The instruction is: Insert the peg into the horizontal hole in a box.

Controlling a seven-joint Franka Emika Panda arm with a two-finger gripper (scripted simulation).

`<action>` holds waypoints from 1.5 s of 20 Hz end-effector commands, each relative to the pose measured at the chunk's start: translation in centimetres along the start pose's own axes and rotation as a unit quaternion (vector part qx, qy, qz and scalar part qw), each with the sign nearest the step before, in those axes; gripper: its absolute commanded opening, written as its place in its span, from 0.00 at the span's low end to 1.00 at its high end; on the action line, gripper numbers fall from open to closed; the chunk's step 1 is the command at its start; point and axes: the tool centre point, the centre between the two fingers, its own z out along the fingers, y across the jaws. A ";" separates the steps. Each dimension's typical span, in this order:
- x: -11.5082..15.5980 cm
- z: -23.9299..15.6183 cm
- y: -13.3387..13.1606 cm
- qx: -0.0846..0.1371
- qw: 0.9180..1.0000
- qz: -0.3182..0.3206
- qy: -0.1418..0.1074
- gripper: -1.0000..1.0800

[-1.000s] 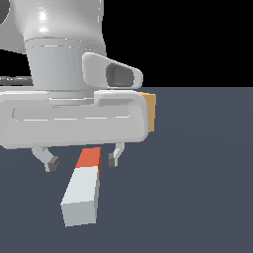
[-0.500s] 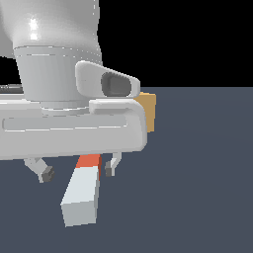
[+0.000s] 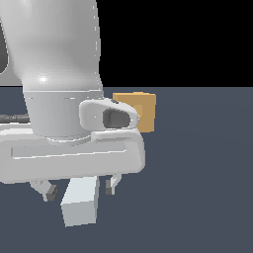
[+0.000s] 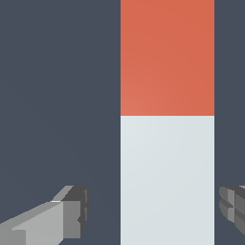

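Note:
The peg [image 3: 79,203] lies on the dark floor, and only its pale grey-white end shows below my hand in the exterior view. In the wrist view the peg [image 4: 166,177] runs lengthwise, white part near, orange-red part beyond. My gripper [image 4: 153,210] is open and straddles the white part, with a small gap to one fingertip [image 4: 233,205] and a wider gap to the other [image 4: 72,210]. In the exterior view the gripper [image 3: 80,189] hangs low over the peg. The tan box [image 3: 141,111] stands behind, partly covered by my hand. Its hole is partly hidden.
The bulky white arm and hand [image 3: 64,148] fill the exterior view's left and block much of the scene. The dark grey floor [image 3: 197,173] stretches to the exterior view's right.
My hand has come down over the peg and now covers its orange-red end in the exterior view. The fingers stay apart. The peg and box have not moved.

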 end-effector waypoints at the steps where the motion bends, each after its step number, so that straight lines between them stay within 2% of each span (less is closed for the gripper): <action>1: 0.0 0.8 0.0 0.000 1.000 0.000 0.000 0.96; 5: -0.1 1.3 0.1 0.000 1.000 0.000 0.000 0.96; 6: -0.1 1.3 0.1 0.000 1.000 0.000 0.000 0.00; 20: 0.5 1.0 0.6 -0.001 1.000 -0.001 0.000 0.00; 25: 2.6 0.2 2.5 -0.001 1.000 -0.006 0.000 0.00; 30: 6.1 -1.2 5.6 -0.001 1.000 -0.014 0.000 0.00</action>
